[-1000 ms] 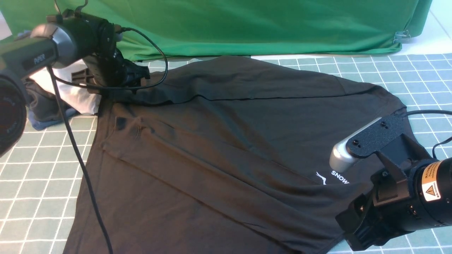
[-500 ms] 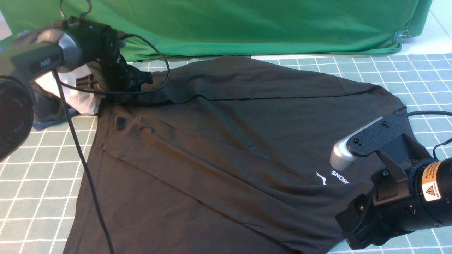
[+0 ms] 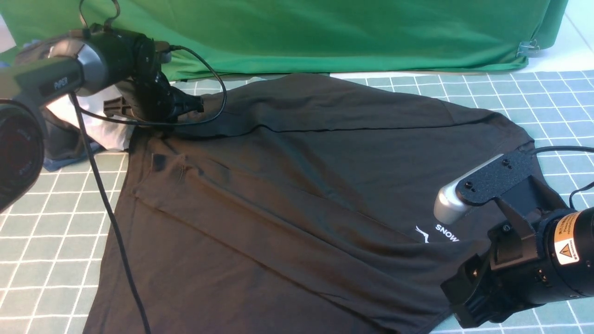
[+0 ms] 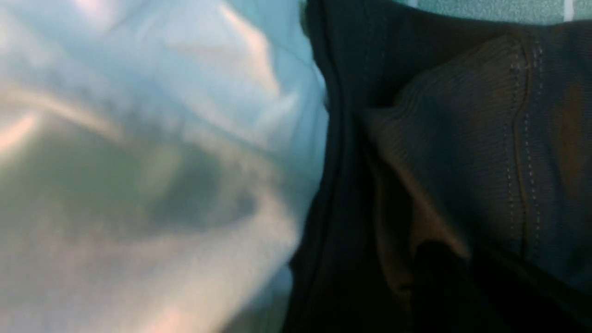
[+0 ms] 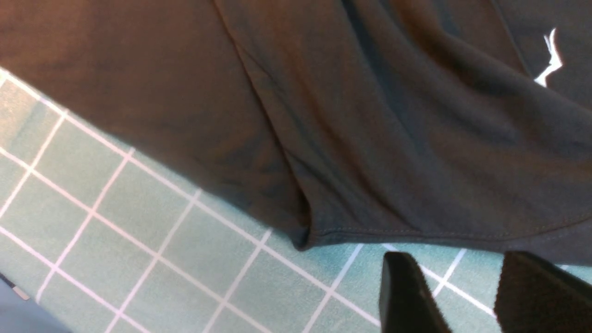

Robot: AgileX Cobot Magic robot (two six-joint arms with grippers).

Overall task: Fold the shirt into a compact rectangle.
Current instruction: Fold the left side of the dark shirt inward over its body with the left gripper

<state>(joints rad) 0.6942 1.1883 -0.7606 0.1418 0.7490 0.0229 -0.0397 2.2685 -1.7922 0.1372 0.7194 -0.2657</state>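
The black-brown shirt (image 3: 301, 185) lies spread over the checked table, its white print (image 3: 438, 232) near my right arm. At the shirt's far left corner my left gripper (image 3: 192, 105) is shut on a fold of its edge. In the left wrist view, bunched stitched cloth of the shirt (image 4: 462, 115) rises against the dark fingers. My right gripper (image 5: 467, 282) stands open by the near right hem of the shirt (image 5: 370, 115), with only tablecloth between its fingers. The same right gripper (image 3: 457, 297) shows low on the right in the front view.
A white garment (image 3: 100, 120) lies on a grey-blue cloth (image 3: 60, 148) just left of my left gripper, touching the shirt's edge (image 4: 138, 138). The green backdrop cloth (image 3: 325, 32) hangs along the back. My left arm's cable (image 3: 106, 208) hangs over the shirt's left side.
My left gripper has shifted slightly right along the shirt's far left corner and closed on the cloth there. The right arm and the rest of the shirt have not moved.
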